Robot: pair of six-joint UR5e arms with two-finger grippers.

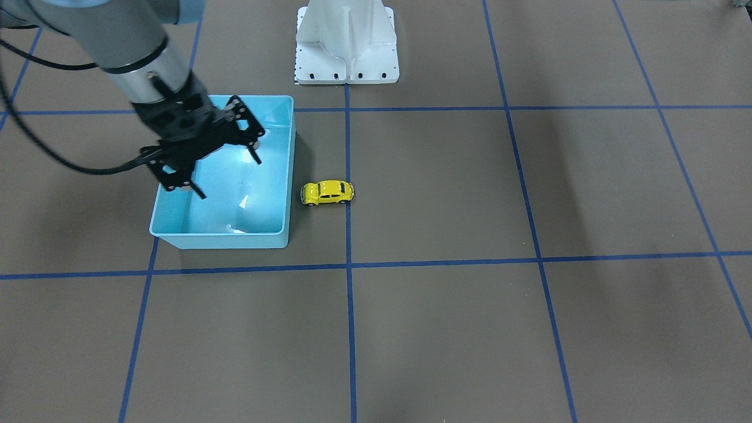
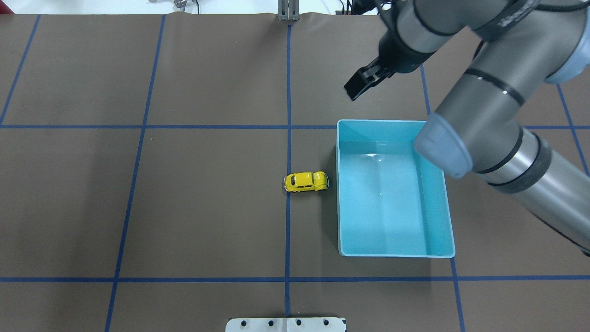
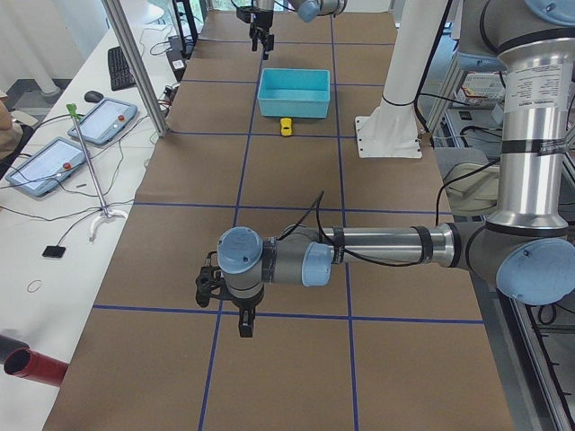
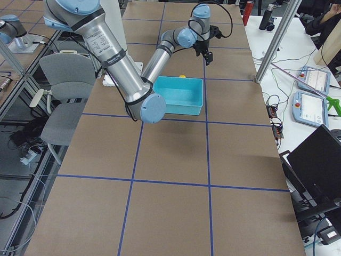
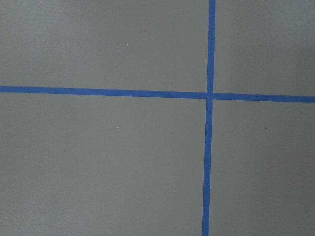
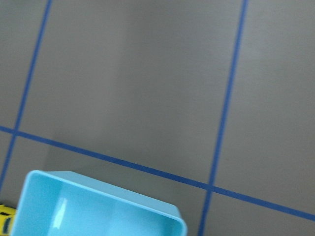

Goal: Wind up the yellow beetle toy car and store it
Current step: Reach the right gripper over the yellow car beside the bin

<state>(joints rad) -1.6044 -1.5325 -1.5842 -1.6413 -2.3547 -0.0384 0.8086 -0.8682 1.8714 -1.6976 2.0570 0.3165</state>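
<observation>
The yellow beetle toy car (image 1: 327,192) stands on its wheels on the brown mat, a little apart from one long wall of the empty light-blue bin (image 1: 220,241). Both also show in the overhead view, the car (image 2: 306,181) left of the bin (image 2: 339,198). My right gripper (image 1: 229,173) is open and empty, held high near the bin's far side (image 2: 357,88). The right wrist view shows the bin's corner (image 6: 98,189) and a sliver of the car (image 6: 4,219). My left gripper (image 3: 243,323) hangs over bare mat far from the car; I cannot tell if it is open.
The white camera stand (image 1: 346,53) stands at the table's robot side, behind the car. Blue tape lines grid the mat. A metal post (image 3: 135,67) and tablets (image 3: 99,121) stand along the operators' side.
</observation>
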